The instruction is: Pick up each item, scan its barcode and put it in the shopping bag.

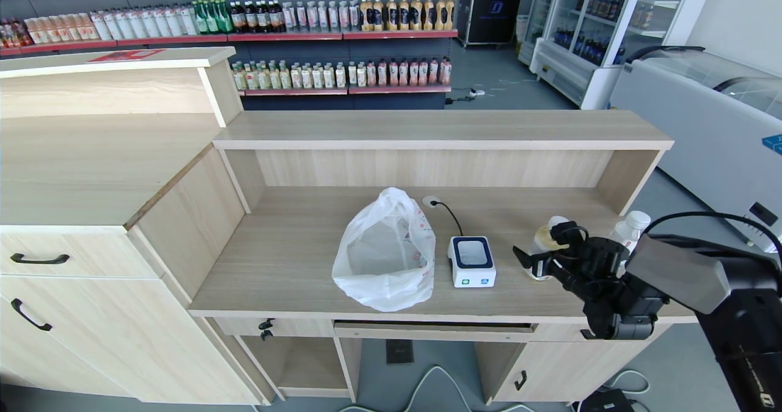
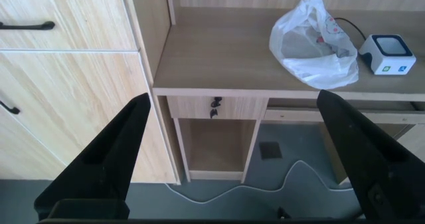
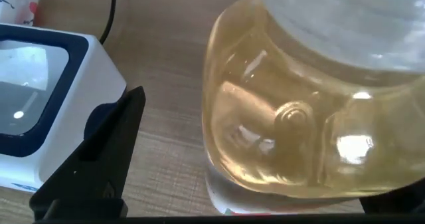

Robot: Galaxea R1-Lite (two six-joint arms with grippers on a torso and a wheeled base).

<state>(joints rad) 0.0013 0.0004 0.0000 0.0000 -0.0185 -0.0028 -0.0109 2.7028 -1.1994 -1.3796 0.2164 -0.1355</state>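
Note:
A clear bottle of yellowish drink [image 1: 542, 237] stands on the wooden counter [image 1: 293, 253], right of the white barcode scanner [image 1: 471, 261]. My right gripper [image 1: 536, 255] is open around that bottle; in the right wrist view the bottle [image 3: 299, 117] sits close between the fingers [image 3: 99, 164], with the scanner [image 3: 40, 104] beside it. A second bottle with a white cap [image 1: 629, 228] stands farther right. The white plastic shopping bag [image 1: 385, 256] lies open left of the scanner. My left gripper [image 2: 234, 98] hangs open and holds nothing, low in front of the counter's left end, with the bag [image 2: 312, 41] beyond it.
A black cable [image 1: 449, 213] runs from the scanner to a hole in the counter. A raised shelf [image 1: 440, 131] backs the counter, and a taller cabinet with drawers [image 1: 79, 216] stands on the left. Store shelves of bottles and fridges line the room behind.

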